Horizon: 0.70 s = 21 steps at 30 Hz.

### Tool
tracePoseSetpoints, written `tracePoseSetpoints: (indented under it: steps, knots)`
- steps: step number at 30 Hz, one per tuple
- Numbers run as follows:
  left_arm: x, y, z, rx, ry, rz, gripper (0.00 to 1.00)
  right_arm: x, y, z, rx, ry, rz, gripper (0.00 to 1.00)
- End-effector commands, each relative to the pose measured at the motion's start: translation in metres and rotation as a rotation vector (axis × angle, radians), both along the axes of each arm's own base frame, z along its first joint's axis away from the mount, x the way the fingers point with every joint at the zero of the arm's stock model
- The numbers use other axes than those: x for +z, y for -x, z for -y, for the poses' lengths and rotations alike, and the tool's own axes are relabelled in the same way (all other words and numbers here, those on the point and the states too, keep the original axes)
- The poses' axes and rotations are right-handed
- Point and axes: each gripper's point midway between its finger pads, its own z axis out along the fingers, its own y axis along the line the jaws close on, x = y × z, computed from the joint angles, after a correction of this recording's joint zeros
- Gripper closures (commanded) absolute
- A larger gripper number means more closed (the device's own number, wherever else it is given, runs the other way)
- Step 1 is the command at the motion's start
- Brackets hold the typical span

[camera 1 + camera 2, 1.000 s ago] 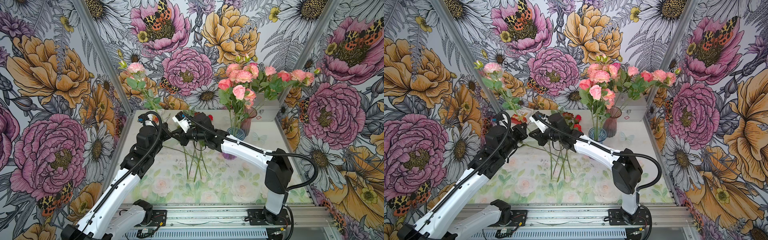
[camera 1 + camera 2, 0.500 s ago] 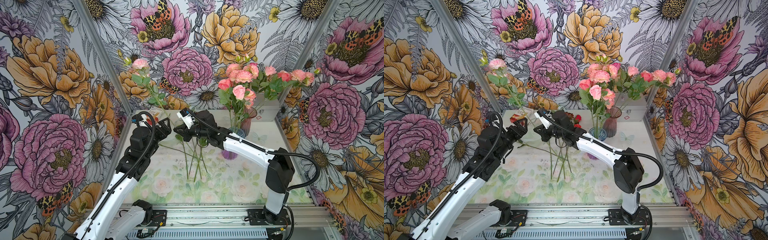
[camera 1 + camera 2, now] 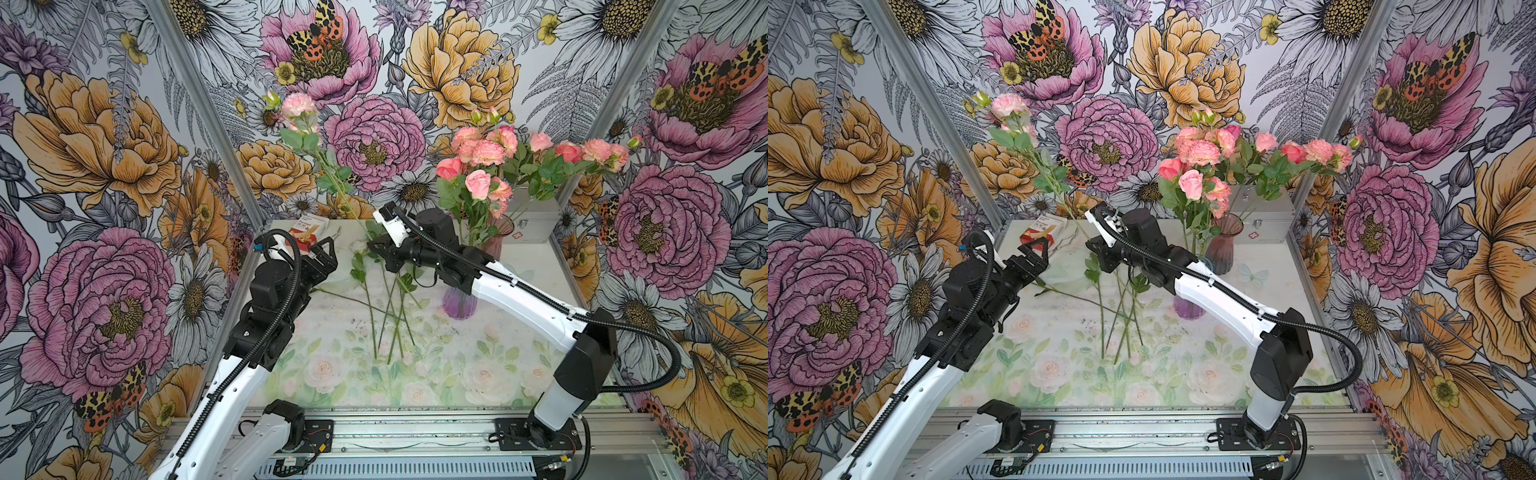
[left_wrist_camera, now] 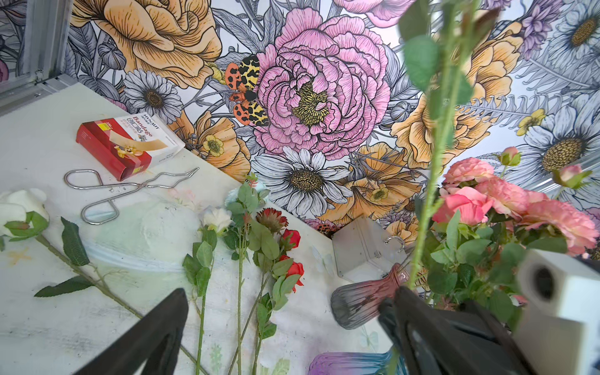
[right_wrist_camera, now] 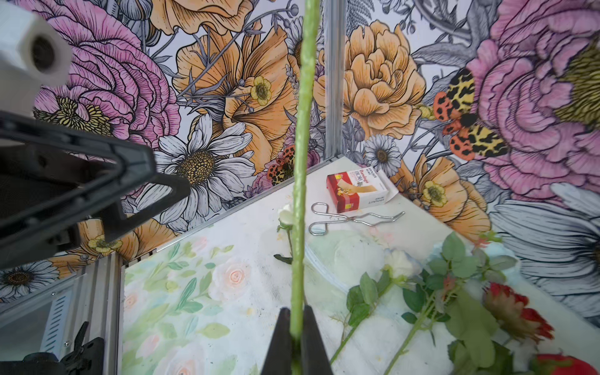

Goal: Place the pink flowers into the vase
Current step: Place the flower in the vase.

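My right gripper [image 3: 376, 245] [image 3: 1096, 246] [image 5: 297, 328] is shut on the green stem of one of the pink flowers. Its ruffled bloom [image 3: 298, 104] [image 3: 1009, 104] stands high up and to the left, near the back wall. My left gripper [image 3: 328, 253] [image 3: 1038, 257] [image 4: 298, 328] hangs open and empty just left of that stem. The purple-and-blue vase [image 3: 457, 305] [image 3: 1187, 309] stands behind my right forearm. A bunch of pink flowers [image 3: 482, 153] [image 3: 1200, 153] rises above it.
A maroon vase [image 3: 498, 237] and a silver case [image 3: 532, 224] stand at the back right. White and red flowers lie mid-table, stems [image 3: 390, 316] toward me. A bandage box [image 4: 130, 143] and metal tongs [image 4: 123, 191] lie at the back left.
My left gripper has opened, let go of the stem and drawn back to the left. The right gripper keeps the stem, and the bloom has swung up and to the right.
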Motion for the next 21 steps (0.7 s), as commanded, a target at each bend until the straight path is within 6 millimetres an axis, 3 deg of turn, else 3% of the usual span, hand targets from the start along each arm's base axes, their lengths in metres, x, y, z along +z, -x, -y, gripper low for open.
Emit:
tracePoseSetpoints:
  steps: [1,7,14,18,21]
  knots:
    - [-0.015,-0.001,0.003,-0.023,-0.003,-0.044,0.01,0.082,0.014,0.035,-0.065,-0.062,0.197,1.0]
    - [-0.022,-0.004,0.005,-0.033,-0.01,-0.066,0.01,0.147,0.03,0.102,-0.211,-0.109,0.354,1.0]
    - [-0.039,-0.01,0.011,-0.055,-0.01,-0.114,0.01,0.211,0.029,0.217,-0.522,-0.168,0.498,1.0]
    - [-0.045,-0.012,0.012,-0.057,-0.014,-0.128,0.01,0.234,0.025,0.272,-0.684,-0.2,0.535,1.0]
    - [-0.05,-0.013,0.013,-0.065,-0.022,-0.139,0.01,0.238,0.011,0.309,-0.791,-0.223,0.521,1.0]
